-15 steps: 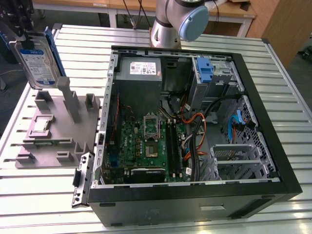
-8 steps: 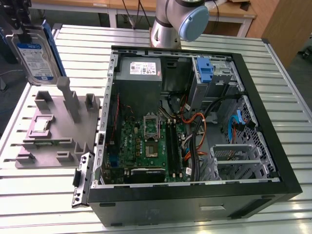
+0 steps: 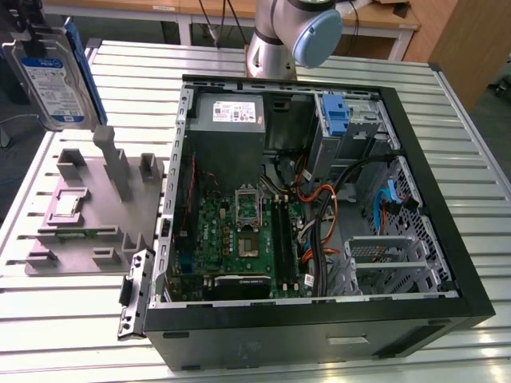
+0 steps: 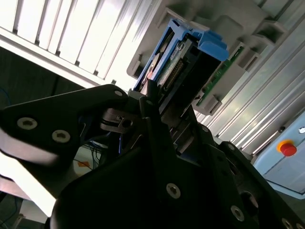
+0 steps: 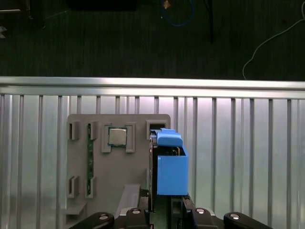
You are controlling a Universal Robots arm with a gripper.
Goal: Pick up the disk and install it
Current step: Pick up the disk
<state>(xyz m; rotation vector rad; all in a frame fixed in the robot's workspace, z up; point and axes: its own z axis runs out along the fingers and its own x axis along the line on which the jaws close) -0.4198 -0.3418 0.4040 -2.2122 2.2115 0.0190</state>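
Hanging upright: silver disk [image 3: 49, 84] (blue-railed)

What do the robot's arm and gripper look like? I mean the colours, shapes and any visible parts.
The arm is a silver-grey tube with a rounded joint, closed by a light blue cap. The gripper is matt black, built of flat angular plates and link bars, fastened with small round silver screws.

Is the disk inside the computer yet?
Out. The silver-grey metal disk with blue rails hangs upright above the grey plastic tray, outside the open black computer case.
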